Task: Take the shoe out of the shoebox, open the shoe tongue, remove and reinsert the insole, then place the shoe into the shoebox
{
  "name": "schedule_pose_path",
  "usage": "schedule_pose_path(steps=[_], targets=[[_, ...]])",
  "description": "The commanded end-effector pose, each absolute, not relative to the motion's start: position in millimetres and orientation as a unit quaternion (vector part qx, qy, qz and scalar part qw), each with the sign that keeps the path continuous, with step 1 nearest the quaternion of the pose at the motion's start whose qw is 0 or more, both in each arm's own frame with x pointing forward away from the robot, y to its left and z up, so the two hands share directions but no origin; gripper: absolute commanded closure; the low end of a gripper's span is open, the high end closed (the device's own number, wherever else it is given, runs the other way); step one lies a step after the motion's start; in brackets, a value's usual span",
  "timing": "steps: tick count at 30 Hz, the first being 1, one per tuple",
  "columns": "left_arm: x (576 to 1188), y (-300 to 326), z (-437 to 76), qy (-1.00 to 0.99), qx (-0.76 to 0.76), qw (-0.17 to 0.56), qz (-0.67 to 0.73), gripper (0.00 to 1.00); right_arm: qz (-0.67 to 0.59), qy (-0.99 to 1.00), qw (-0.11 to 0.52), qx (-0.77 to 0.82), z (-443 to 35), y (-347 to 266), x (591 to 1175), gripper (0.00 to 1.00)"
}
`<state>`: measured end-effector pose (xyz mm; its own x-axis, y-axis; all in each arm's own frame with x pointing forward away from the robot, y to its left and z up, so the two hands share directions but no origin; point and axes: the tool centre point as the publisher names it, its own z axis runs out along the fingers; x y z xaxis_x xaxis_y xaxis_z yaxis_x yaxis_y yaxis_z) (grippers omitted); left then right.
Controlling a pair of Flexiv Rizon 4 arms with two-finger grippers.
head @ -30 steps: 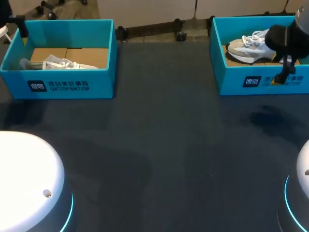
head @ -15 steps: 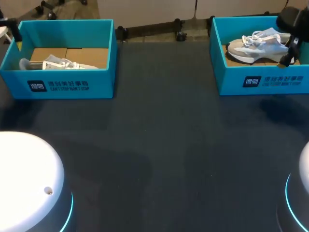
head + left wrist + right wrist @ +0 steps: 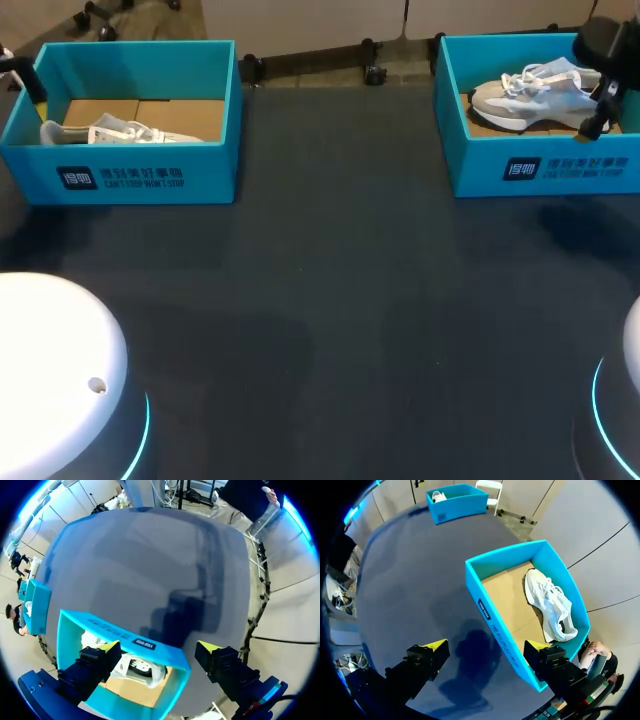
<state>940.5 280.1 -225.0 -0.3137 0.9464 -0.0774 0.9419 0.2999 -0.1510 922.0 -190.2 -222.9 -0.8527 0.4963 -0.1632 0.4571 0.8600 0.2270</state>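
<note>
Head view gives me two teal boxes at the table's (image 3: 330, 330) far side: the left shoebox (image 3: 120, 175) with a white shoe (image 3: 120, 132) lying inside, and the right shoebox (image 3: 540, 165) holding a grey-and-white shoe (image 3: 525, 95). On the left wrist view my left gripper (image 3: 159, 647) hangs with fingers spread wide, straddling the left shoebox's corner and pinching nothing. My right gripper (image 3: 486, 645) is spread too — one finger over the table, the other over the right shoebox's near wall.
</note>
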Motion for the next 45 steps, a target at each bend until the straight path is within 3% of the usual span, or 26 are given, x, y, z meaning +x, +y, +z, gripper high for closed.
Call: schedule_pose_path(steps=[1, 5, 14, 24, 45], targets=[[927, 273, -232, -0.812, -0.578, -0.001, 0.078, 0.00, 0.090, 0.958, 0.109, 0.249, -223, -191, 921, 0.00], [923, 271, -230, -0.820, -0.567, -0.012, 0.073, 0.00, 0.090, 0.958, 0.109, 0.249, -223, -191, 921, 0.00], [916, 270, -227, -0.834, -0.550, -0.032, 0.038, 0.00, 0.016, 0.878, 0.086, 0.471, -241, -215, 944, 0.00], [915, 270, -227, -0.835, -0.548, -0.032, 0.043, 0.00, 0.037, 0.763, 0.075, 0.641, -238, -235, 983, 0.00], [915, 270, -227, -0.835, -0.548, -0.032, 0.043, 0.00, 0.046, 0.640, 0.132, 0.755, -210, -273, 1058, 0.00]])
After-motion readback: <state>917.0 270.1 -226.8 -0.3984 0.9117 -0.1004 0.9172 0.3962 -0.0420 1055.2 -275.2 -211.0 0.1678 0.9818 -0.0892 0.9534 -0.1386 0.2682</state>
